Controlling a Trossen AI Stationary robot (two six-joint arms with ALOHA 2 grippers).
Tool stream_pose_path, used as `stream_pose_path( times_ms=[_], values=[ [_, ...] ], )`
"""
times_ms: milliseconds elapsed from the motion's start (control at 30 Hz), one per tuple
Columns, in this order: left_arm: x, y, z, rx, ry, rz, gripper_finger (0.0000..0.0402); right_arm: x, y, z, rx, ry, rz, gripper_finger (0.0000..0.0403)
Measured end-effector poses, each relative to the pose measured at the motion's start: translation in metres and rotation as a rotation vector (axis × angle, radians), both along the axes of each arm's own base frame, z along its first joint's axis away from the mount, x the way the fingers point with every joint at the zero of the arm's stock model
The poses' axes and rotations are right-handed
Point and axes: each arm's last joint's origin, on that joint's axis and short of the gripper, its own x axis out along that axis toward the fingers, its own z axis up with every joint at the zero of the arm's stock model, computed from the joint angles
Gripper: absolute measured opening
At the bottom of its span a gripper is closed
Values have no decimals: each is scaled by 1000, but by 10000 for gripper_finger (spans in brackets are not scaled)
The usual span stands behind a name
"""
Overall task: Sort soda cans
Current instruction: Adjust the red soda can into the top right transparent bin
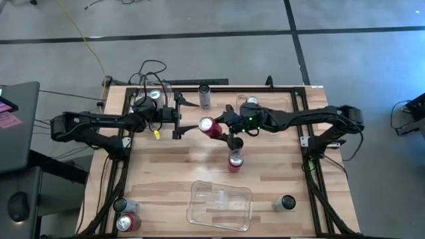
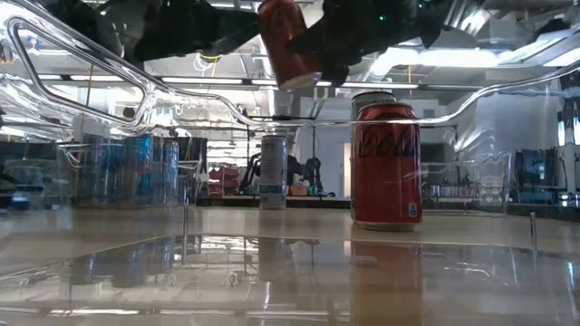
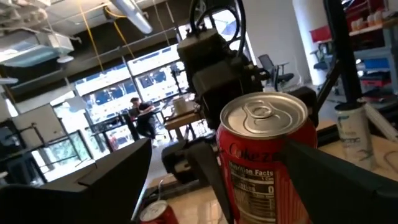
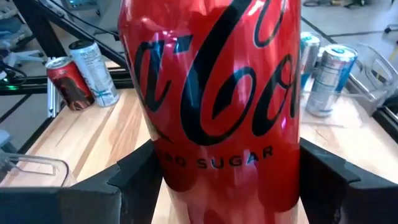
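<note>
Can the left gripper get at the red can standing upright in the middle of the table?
Probably yes: the left gripper looks open, though a grey can stands right behind the upright red can.

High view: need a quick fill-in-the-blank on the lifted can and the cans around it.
1. The lifted can, held by the right gripper, is coloured ___.
2. The second red can, on the table, stands ___.
3. The pair of cans sits in a corner on the ___ arm's side.

Missing words: red; upright; left.
</note>
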Motion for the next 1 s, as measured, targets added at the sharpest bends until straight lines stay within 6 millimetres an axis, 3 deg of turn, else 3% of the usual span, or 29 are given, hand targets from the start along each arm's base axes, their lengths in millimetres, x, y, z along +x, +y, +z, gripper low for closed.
stream_pose_path(
  times_ms=[333, 1000],
  values=[
    [1, -4, -6, -69, 74, -156, 370, 2, -2, 12, -26, -104, -34, 306],
    [6, -5, 5, -135, 47, -86, 370, 3, -2, 16, -72, -145, -23, 306]
  ],
)
